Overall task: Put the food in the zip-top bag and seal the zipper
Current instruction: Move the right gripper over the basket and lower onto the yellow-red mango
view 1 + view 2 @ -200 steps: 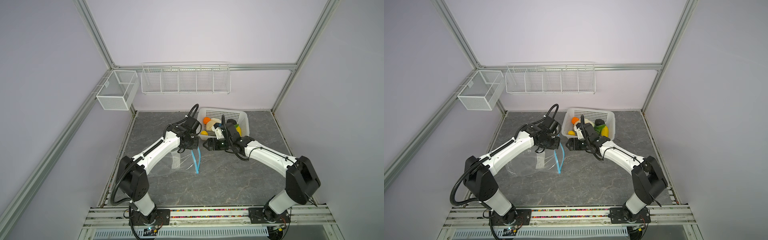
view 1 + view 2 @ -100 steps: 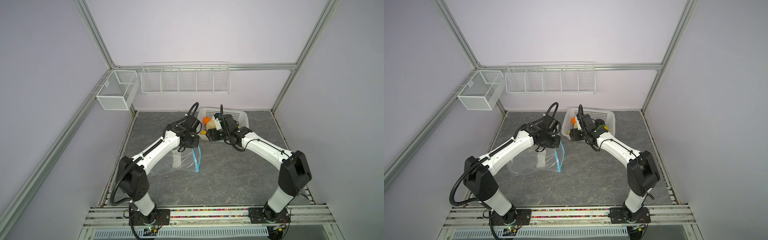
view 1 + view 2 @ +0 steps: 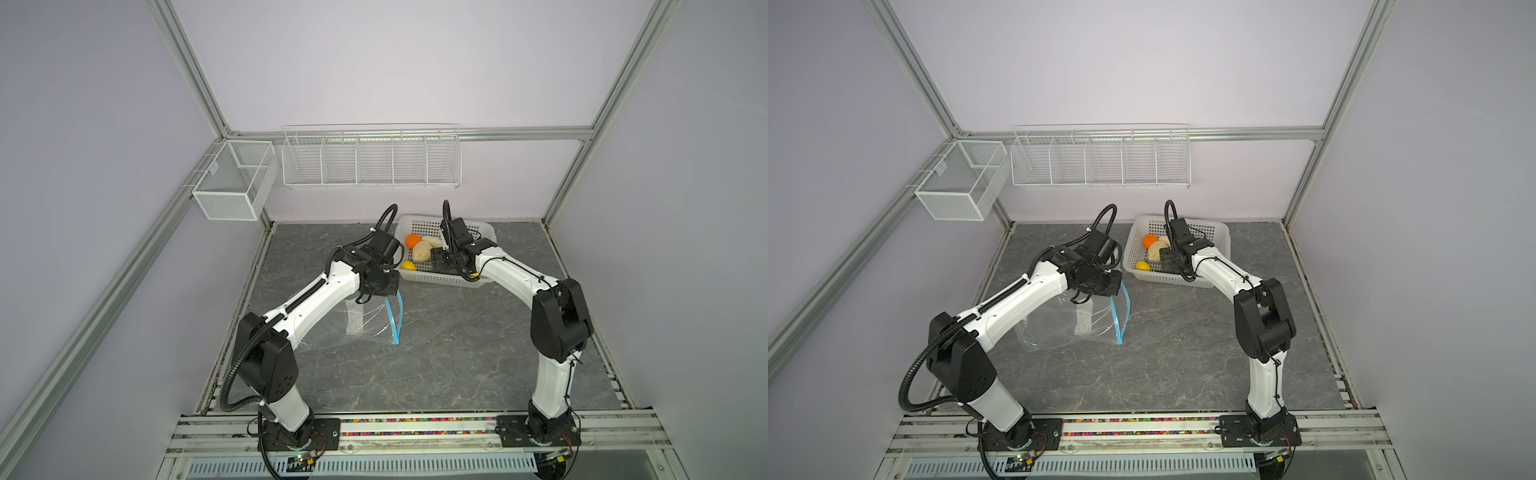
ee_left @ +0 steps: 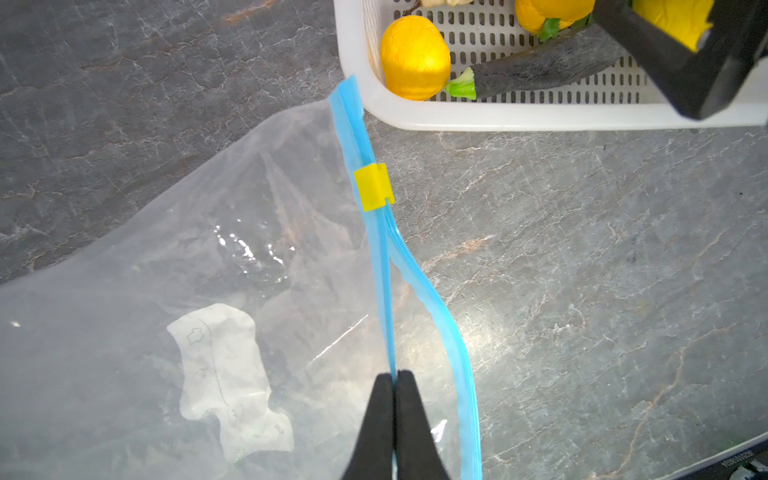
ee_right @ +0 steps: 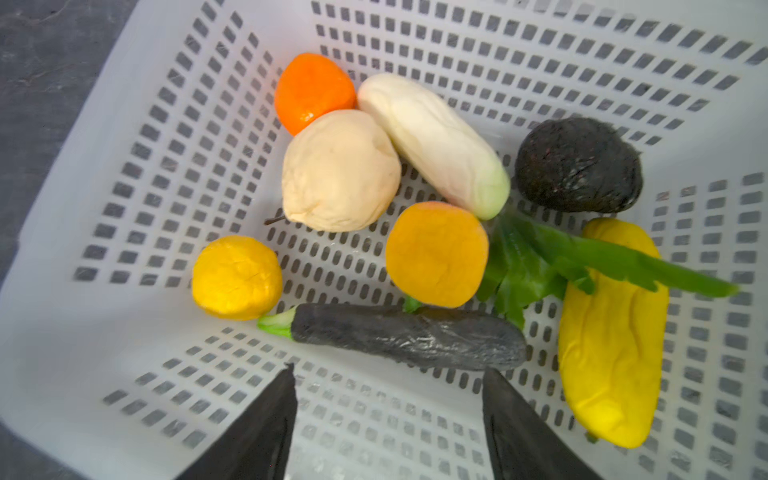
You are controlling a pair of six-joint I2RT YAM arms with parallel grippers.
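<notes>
The left claw (image 4: 394, 380) pinched one lip of the zipper (image 4: 353, 124), propping open the zip-top bag (image 4: 145, 270) on the table (image 4: 582, 249); the right claw (image 5: 387, 370) hung wide over the food (image 5: 340, 170) in the basket (image 5: 104, 361). That thin lip might slip, collapsing the mouth.

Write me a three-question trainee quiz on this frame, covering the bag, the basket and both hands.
1. True or false: the left hand is shut on one lip of the zip-top bag zipper.
2. Short answer: is the right hand open or shut, and is it holding anything?
3. Pick one: where is the food? A, inside the zip-top bag. B, in the white basket. C, in the right hand.
Key: 1 true; 2 open, holding nothing; 3 B.
</notes>
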